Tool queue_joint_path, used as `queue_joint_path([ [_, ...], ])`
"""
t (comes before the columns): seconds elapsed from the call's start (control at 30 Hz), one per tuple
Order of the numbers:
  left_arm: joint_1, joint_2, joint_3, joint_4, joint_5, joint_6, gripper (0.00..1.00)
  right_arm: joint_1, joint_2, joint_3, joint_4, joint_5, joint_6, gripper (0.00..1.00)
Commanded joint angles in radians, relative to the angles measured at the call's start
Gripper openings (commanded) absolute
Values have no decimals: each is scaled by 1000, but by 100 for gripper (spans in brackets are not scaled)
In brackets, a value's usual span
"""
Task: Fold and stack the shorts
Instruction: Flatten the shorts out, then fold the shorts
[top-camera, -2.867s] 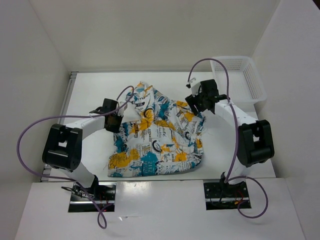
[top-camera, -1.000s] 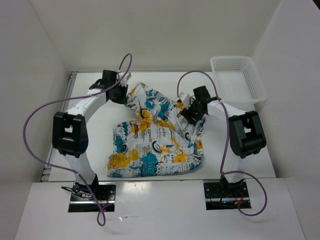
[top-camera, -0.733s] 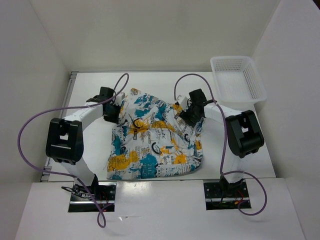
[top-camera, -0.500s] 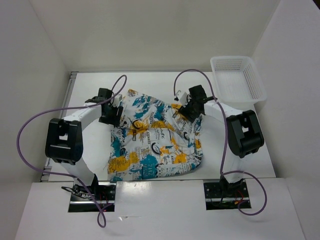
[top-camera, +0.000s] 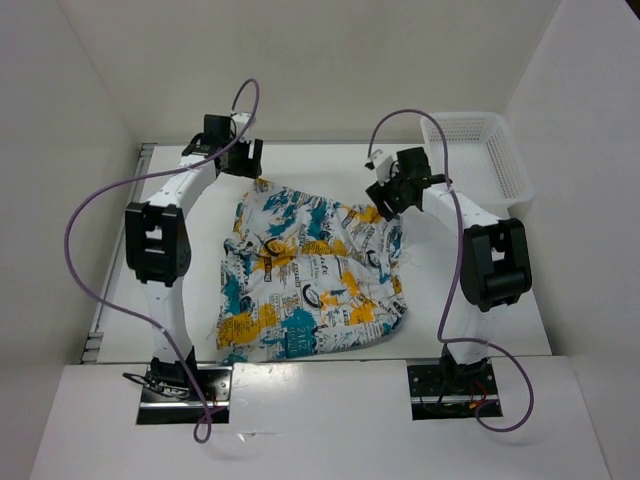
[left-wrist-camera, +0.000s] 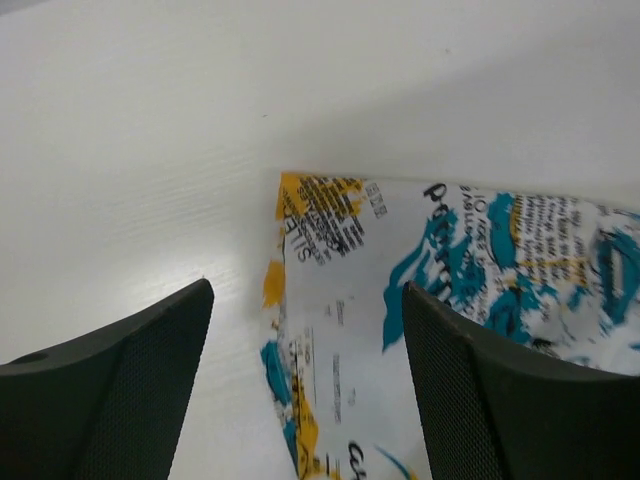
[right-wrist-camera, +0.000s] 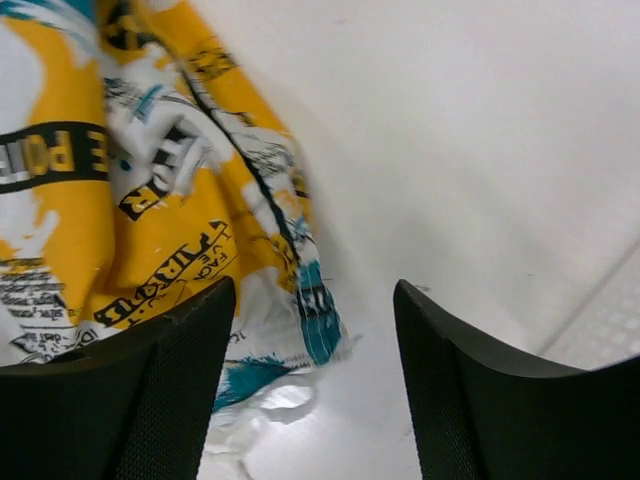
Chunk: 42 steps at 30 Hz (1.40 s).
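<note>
1. The soft white fabric shorts (top-camera: 310, 275), printed in teal, orange-yellow and black, are lying spread and rumpled on the white table (top-camera: 320, 165) between the two arms.
2. The right gripper (top-camera: 383, 195) is hovering over the shorts' far right edge, its jaws spread with nothing pinched.
3. The left gripper (top-camera: 250, 160) is hanging over the shorts' far left corner, jaws likewise parted and empty.
4. The white plastic mesh basket (top-camera: 478, 150) is sitting at the far right corner, apart from the shorts.
</note>
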<state>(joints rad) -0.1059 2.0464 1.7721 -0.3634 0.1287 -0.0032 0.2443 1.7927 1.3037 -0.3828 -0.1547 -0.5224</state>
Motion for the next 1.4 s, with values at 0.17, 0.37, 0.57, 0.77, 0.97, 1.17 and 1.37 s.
queue_joint_path([
  [0.17, -5, 284, 257, 14, 58, 3, 84, -85, 65, 109, -109, -162, -60, 73],
  [0.37, -14, 369, 296, 3, 49, 3, 86, -85, 97, 81, -191, -186, -123, 75],
  [0.57, -14, 445, 358, -15, 15, 3, 86, -85, 154, 81, -145, -149, -123, 75],
  [0.77, -23, 479, 383, -78, 15, 3, 81, -85, 194, 91, -125, -138, -94, 75],
  [0.97, -23, 529, 435, -108, 15, 3, 8, -85, 238, 114, -137, -160, -111, 33],
  [1.17, -23, 506, 582, -75, 17, 3, 0, -85, 257, 285, -108, -149, -68, 2],
  [1.37, 37, 642, 1337, -250, -41, 3, 0, -76, 257, 407, -88, -76, -111, 0],
])
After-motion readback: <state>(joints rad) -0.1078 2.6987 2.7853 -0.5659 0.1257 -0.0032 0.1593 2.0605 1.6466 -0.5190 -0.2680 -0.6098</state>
